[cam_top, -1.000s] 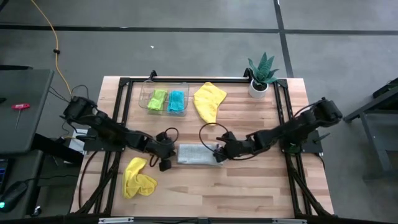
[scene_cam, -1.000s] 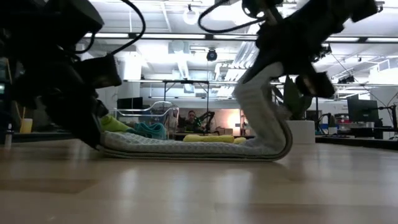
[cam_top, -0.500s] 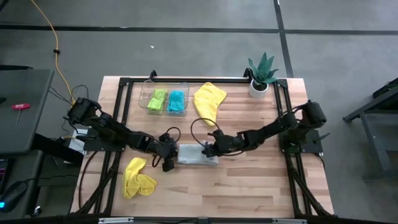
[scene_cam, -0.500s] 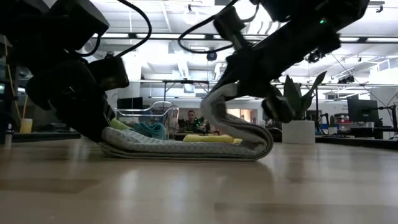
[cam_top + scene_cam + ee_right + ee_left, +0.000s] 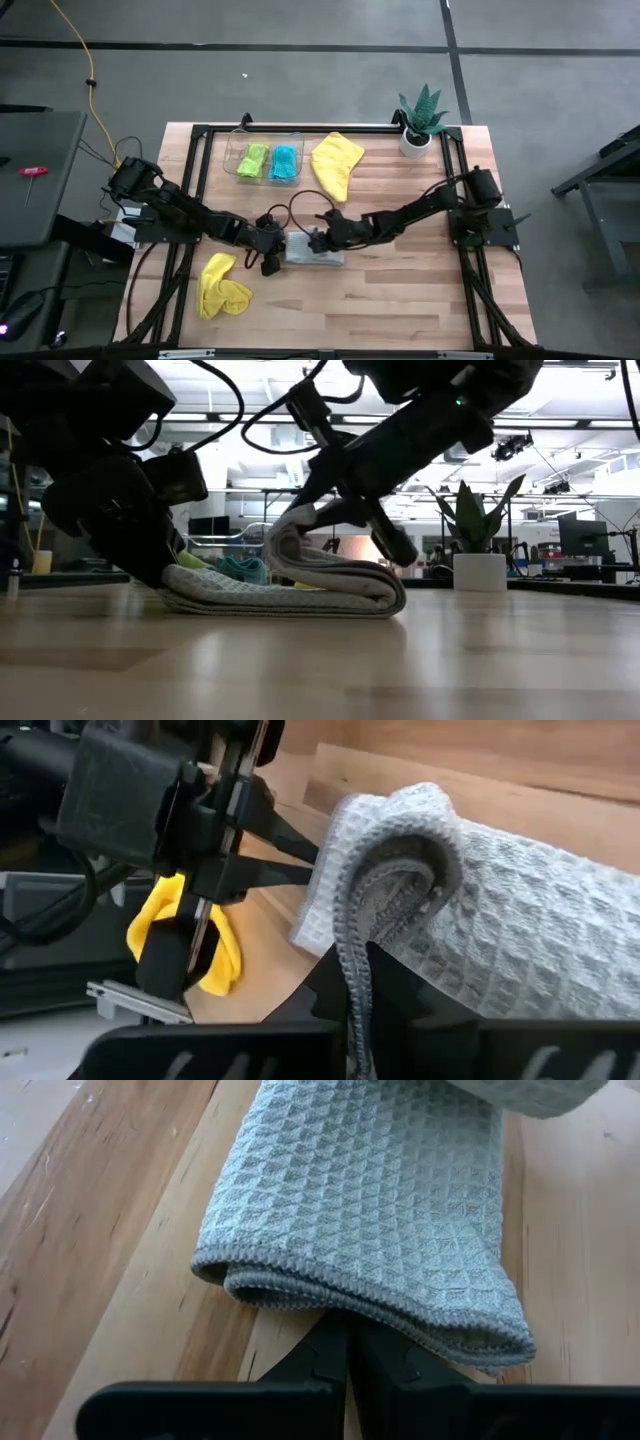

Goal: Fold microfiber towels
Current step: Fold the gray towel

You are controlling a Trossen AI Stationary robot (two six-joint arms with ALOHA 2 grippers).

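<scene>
The light grey towel [image 5: 326,256] lies near the table's middle, its lower part flat on the wood [image 5: 250,597] and its right end raised and bent back over it. My left gripper [image 5: 272,250] is shut on its left end. My right gripper [image 5: 318,240] is shut on the raised end, above the towel's middle. One yellow towel [image 5: 337,163] lies at the far middle, another [image 5: 222,285] crumpled at the near left. The lime green towel [image 5: 253,160] and the teal towel [image 5: 285,162] lie in the clear tray [image 5: 240,142]. My left gripper pinches the grey towel's left end [image 5: 372,1312] between its two fingers, at a hemmed fold of several layers. The fingers come low from the table's left. That end stays on the table. My right gripper pinches the towel's hemmed right end [image 5: 346,952] between its two fingers, several layers together. The fingers come slanting down from the right. The end [image 5: 290,538] is lifted clear and curls back over the lower part; the bend [image 5: 392,598] rests on the table.
A potted plant [image 5: 420,122] stands at the far right corner. The clear tray stands at the far left. Bare wood lies along the near edge [image 5: 400,310] and to the right of the grey towel.
My right gripper has gone toward the table's left with the grey towel's right end, carrying it over the lower part. The bend in the towel has rolled leftward and the towel's footprint has become shorter. The left end has stayed where it was.
</scene>
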